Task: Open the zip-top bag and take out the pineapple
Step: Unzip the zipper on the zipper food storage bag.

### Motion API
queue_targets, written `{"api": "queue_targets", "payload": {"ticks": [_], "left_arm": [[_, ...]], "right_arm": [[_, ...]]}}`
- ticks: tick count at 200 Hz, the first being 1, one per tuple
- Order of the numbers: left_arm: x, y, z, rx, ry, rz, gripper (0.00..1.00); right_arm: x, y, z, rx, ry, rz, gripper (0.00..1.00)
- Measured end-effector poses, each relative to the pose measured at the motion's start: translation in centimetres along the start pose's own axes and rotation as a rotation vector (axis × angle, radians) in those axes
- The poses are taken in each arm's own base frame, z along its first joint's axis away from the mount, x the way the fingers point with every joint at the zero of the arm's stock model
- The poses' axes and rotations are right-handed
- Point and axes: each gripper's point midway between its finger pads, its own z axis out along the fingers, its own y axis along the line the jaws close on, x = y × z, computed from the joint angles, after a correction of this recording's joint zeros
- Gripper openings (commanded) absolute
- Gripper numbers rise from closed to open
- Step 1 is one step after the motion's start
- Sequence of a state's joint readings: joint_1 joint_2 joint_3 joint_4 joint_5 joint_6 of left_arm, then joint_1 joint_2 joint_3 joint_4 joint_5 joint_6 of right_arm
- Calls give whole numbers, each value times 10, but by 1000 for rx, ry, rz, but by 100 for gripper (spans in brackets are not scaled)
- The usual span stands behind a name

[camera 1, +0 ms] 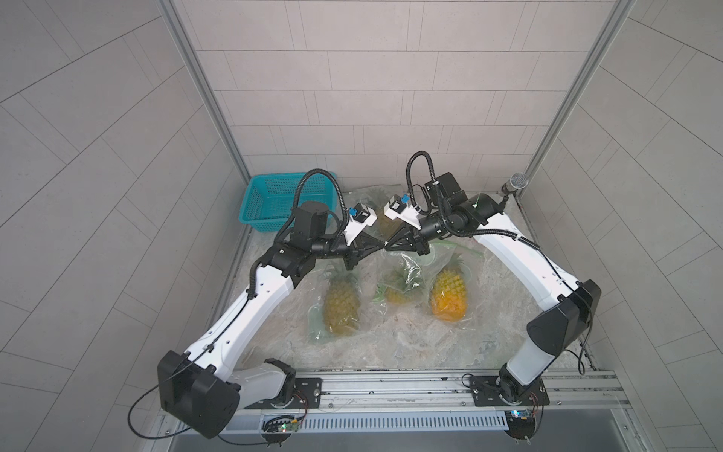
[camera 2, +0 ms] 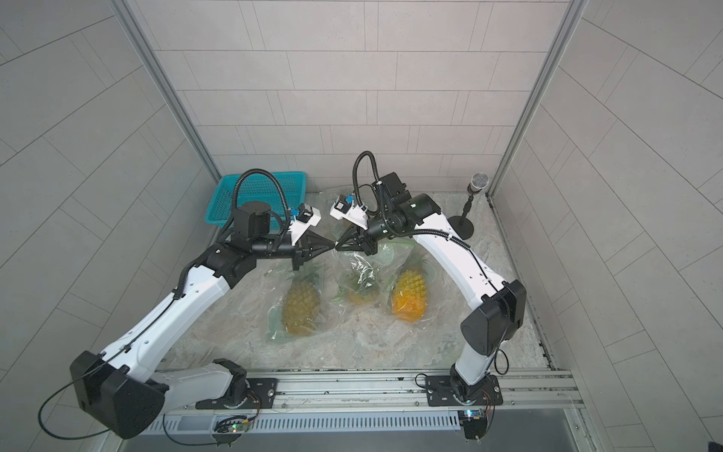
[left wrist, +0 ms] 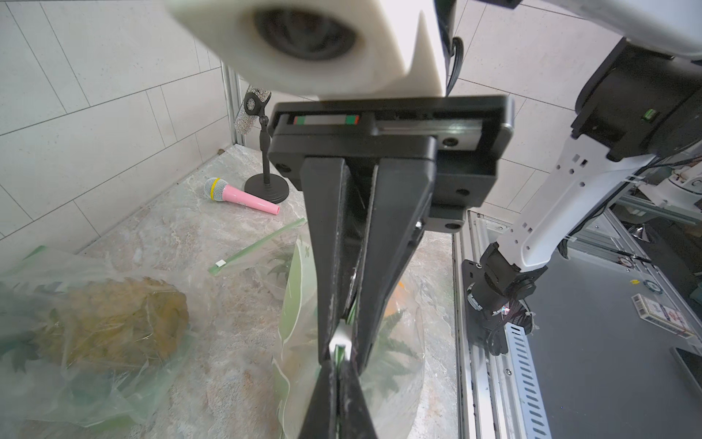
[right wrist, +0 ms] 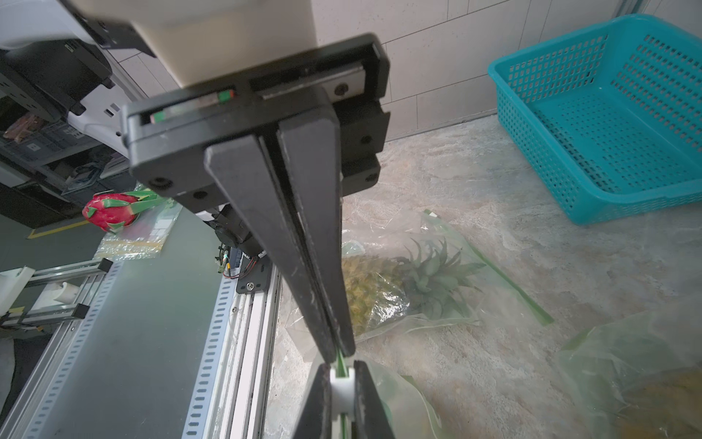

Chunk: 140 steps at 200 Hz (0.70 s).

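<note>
The zip-top bag (camera 1: 407,270) hangs by its top edge between the arms over the middle of the table (camera 1: 391,344), with the pineapple (camera 1: 396,294) inside it, leaves toward the grippers. The left gripper (camera 1: 380,245) is clenched on the green zip strip (right wrist: 339,361) and the right gripper (camera 1: 388,247) pinches the white slider (right wrist: 342,384) (their tips nearly meet). The left should serve as a fixed anchor while the right draws the slider straight along a taut strip, so the film does not bunch.
</note>
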<state>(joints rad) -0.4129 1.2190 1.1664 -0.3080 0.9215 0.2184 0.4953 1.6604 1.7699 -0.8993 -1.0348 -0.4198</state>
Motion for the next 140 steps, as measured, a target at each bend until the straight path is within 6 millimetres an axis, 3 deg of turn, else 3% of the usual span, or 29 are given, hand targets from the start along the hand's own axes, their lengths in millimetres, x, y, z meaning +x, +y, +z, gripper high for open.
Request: {"api": "queue_targets", "payload": {"ticks": [140], "left_arm": [[2,17,-11,-178,12,10,0]], "right_arm": [[17,-20,-18,160,61,22,7]]}}
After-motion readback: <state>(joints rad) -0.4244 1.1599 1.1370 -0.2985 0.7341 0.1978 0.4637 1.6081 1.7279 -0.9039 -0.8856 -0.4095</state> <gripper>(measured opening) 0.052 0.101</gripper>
